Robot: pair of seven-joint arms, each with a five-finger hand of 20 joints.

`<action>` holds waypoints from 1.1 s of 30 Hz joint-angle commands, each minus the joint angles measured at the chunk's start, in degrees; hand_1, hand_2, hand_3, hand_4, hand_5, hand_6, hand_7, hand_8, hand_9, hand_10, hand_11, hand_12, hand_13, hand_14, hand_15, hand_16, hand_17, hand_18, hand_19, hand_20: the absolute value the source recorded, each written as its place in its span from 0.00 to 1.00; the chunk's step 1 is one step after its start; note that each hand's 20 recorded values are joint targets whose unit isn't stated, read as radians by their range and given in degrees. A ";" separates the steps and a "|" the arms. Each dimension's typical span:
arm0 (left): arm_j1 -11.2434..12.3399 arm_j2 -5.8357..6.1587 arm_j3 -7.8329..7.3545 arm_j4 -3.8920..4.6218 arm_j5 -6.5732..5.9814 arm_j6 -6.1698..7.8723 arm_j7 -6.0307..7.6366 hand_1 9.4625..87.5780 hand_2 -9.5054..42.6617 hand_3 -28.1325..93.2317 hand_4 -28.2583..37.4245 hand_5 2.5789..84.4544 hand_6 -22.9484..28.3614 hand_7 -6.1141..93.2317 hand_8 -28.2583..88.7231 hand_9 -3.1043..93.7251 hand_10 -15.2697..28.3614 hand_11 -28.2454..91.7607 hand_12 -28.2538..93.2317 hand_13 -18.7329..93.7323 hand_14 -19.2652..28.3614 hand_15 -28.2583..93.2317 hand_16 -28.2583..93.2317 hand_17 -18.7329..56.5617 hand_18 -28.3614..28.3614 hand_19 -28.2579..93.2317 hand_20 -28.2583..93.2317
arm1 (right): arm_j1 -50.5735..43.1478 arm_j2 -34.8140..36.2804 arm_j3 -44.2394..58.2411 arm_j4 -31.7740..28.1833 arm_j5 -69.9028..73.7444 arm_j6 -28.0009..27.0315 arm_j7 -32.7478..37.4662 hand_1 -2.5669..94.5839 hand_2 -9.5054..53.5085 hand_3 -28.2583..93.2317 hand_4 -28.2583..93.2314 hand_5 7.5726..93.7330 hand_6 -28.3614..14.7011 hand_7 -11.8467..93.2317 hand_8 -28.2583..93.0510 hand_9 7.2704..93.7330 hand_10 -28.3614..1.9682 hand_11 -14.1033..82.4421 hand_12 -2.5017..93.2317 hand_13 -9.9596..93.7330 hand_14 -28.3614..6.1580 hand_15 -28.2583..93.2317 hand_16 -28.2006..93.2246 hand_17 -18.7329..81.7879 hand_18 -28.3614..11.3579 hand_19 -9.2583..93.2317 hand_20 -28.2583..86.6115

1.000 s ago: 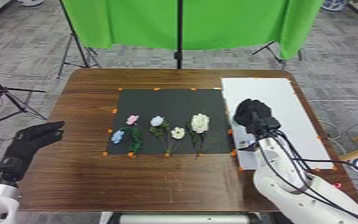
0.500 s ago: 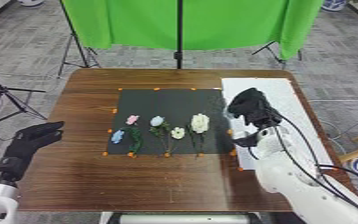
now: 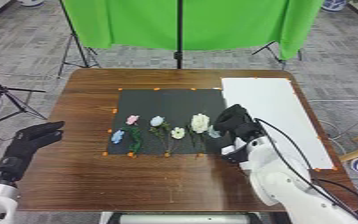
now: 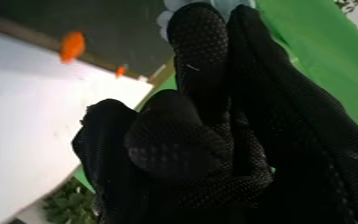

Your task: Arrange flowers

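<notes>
In the head view my right hand (image 3: 236,125) is over the right edge of the black mat (image 3: 171,102), shut on a pale blue flower (image 3: 214,132) whose head shows beside the white flower (image 3: 199,123). Its stem is hidden by the glove. On the mat lie a pink flower (image 3: 132,119), a blue flower (image 3: 118,136), a light blue flower (image 3: 157,121) and a cream flower (image 3: 177,133). My left hand (image 3: 38,137) stays open at the table's left edge. In the right wrist view the right hand (image 4: 193,135) has pale petals (image 4: 224,5) beyond its fingertips.
A white sheet (image 3: 269,105) covers the table's right part, beside the mat. Orange markers line both. The brown wooden table (image 3: 140,182) extends around the mat. A green cloth (image 3: 238,25) and thin black stands are behind it.
My right hand has moved left from over the white sheet to the mat's right edge, bringing the pale blue flower with it. The left hand and the other flowers have not moved.
</notes>
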 commanded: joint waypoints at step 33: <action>0.26 0.06 0.97 0.24 -0.53 1.15 1.55 0.40 0.31 0.75 0.21 0.55 0.54 0.20 0.18 0.49 0.66 0.42 0.33 0.51 0.77 0.43 0.22 0.42 0.73 0.37 0.42 | -10.69 -1.22 20.93 -5.10 29.57 2.54 -28.03 0.31 0.10 0.79 0.12 0.72 0.64 0.33 0.16 0.74 0.43 0.42 0.31 0.78 0.50 0.66 0.50 0.59 0.25 0.88 0.65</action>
